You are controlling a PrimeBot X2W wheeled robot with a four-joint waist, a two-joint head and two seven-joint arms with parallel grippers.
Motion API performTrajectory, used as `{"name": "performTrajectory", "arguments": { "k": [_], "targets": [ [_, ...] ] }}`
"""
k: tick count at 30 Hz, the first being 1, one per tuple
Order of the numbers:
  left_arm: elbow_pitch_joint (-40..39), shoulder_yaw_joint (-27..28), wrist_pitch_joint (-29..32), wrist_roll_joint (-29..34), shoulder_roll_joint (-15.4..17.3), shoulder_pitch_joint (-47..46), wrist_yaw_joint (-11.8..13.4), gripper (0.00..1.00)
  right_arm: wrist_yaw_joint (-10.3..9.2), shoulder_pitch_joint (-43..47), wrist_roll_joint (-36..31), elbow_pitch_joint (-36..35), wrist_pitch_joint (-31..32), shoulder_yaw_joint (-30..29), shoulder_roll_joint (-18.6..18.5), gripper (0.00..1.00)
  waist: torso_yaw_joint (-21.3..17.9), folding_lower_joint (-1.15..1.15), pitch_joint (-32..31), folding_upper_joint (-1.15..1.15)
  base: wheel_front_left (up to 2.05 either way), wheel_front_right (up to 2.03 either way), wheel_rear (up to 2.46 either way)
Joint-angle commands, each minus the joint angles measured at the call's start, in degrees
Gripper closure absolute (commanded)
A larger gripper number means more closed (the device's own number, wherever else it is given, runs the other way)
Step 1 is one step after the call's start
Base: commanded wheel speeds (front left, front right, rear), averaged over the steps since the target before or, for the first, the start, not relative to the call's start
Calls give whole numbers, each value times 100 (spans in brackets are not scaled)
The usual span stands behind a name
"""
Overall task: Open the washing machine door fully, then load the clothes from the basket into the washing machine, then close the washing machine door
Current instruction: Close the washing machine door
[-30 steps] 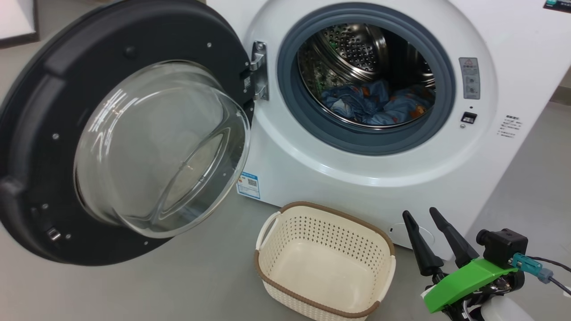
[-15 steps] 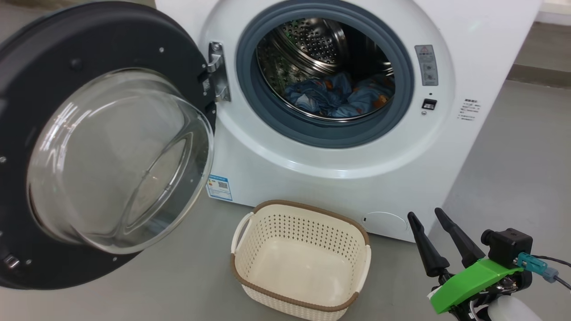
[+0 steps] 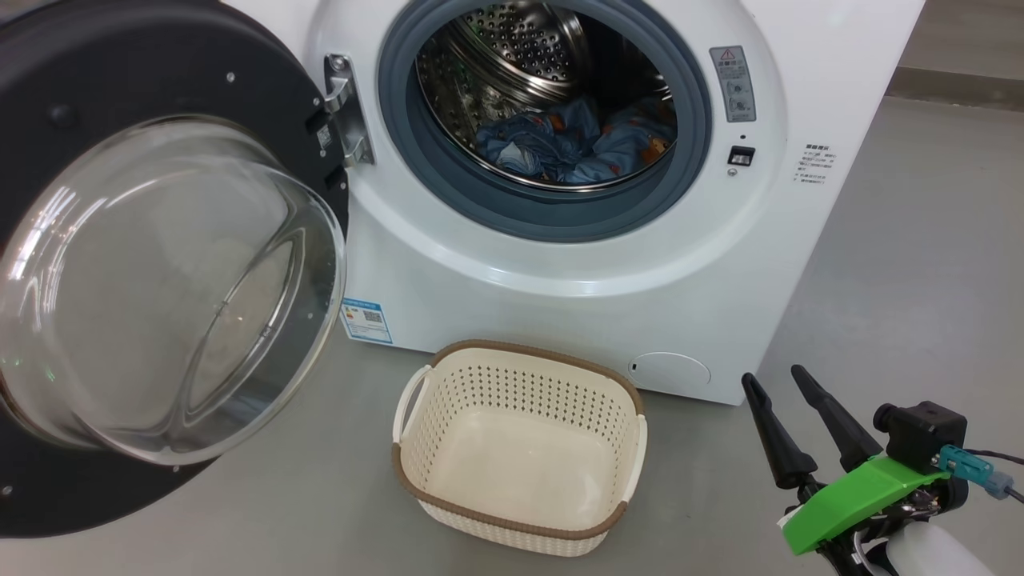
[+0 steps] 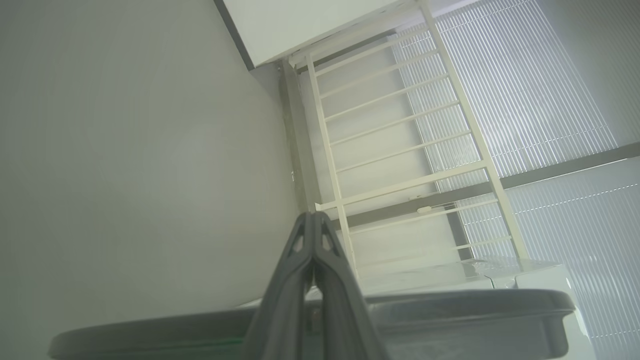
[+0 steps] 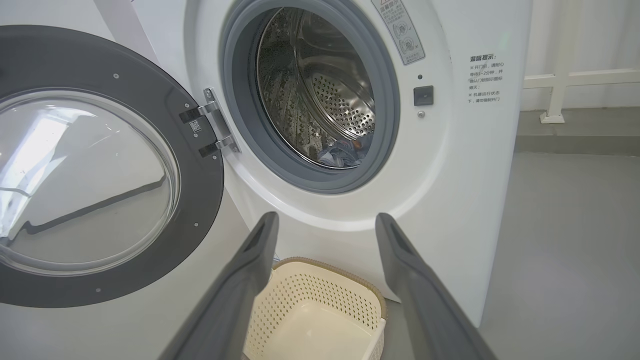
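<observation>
Where clothes [image 3: 572, 146] crumple, the perforated steel drum [image 3: 512, 38] gleams.

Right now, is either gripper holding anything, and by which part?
Nothing. The right gripper is open and empty; the left gripper is shut on nothing. The clothes lie in the washing machine.

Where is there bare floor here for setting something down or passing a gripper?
Bare floor opens right of the washing machine, past the right gripper. A narrower strip runs between the basket and the washing machine door. The drum is crowded at its bottom with clothes.
</observation>
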Motion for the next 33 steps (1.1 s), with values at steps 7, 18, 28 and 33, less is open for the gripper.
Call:
{"name": "performTrajectory", "arguments": {
  "k": [7, 18, 28, 33],
  "targets": [
    [178, -34, 467, -114, 242, -280, -37, 100, 32, -236, 70, -80, -46, 114, -124, 0, 2, 0, 12, 0, 0, 0, 0],
    [-32, -373, 1946, -269, 207, -32, -49, 100, 32, -176, 78, -15, -46, 66, -78, 0, 54, 0, -96, 0, 0, 0, 0],
    [-760, -607, 3164, -497, 41, 412, 81, 100, 32, -121, 91, 97, -46, 62, 10, 0, 121, 0, -257, 0, 0, 0, 0],
    [-1396, -716, 3828, -681, -107, 786, 230, 100, 32, -100, 115, 119, -46, 58, 39, 0, 109, 0, -295, 0, 0, 0, 0]
  ]
}}
